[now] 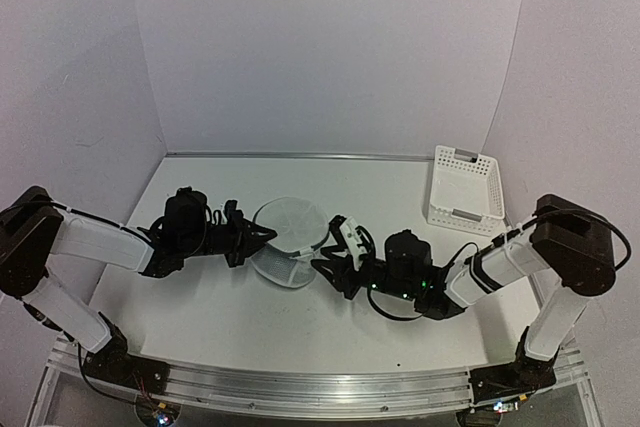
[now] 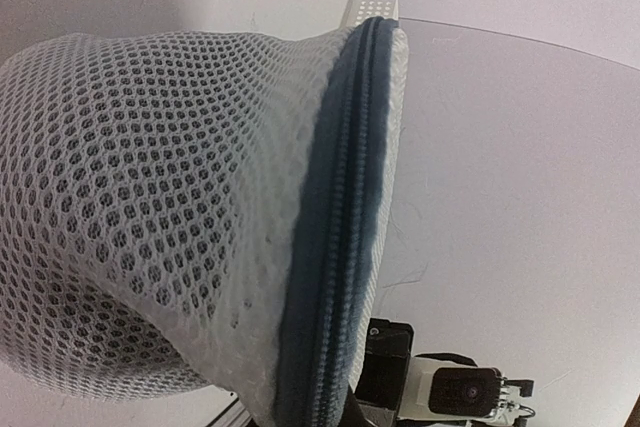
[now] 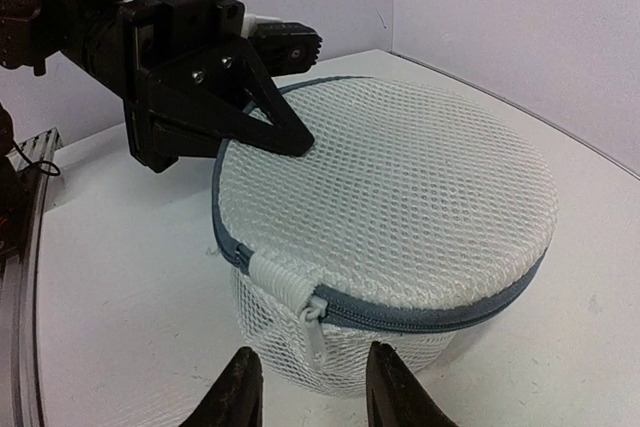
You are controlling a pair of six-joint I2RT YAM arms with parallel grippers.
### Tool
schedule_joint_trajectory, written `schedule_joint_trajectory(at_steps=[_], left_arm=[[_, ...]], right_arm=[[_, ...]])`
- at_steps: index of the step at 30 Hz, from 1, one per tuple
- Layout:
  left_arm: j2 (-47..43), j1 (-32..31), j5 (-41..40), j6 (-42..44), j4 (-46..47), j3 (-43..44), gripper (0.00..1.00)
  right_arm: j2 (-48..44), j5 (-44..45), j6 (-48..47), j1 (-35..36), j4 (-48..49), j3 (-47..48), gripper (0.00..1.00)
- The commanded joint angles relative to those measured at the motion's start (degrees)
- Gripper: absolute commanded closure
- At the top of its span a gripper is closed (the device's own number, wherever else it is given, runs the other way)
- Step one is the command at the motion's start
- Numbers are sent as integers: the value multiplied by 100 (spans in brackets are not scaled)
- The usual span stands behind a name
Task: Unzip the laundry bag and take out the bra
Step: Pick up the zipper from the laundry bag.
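With our left gripper [image 3: 296, 141] pinched shut on the laundry bag [image 3: 400, 197], we centre the half-open, empty right gripper [image 3: 310, 385] on the zipper pull [image 3: 315, 332].

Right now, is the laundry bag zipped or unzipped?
Zipped: on the laundry bag the grey zipper runs closed, pull hanging before the right claw.
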Motion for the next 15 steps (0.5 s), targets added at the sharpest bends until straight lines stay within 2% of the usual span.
schedule_joint_trajectory(at_steps=[1,13,15], left_arm=[[-87,22,108,-45,442,7,100],[-85,22,160,-80,444,20,100],[-77,27,167,-69,441,33,100]], right_arm=[[59,97,-141,55,337,270,66],[249,225,-193,56,302,427,77],[241,269,-193,51,302,435,84]])
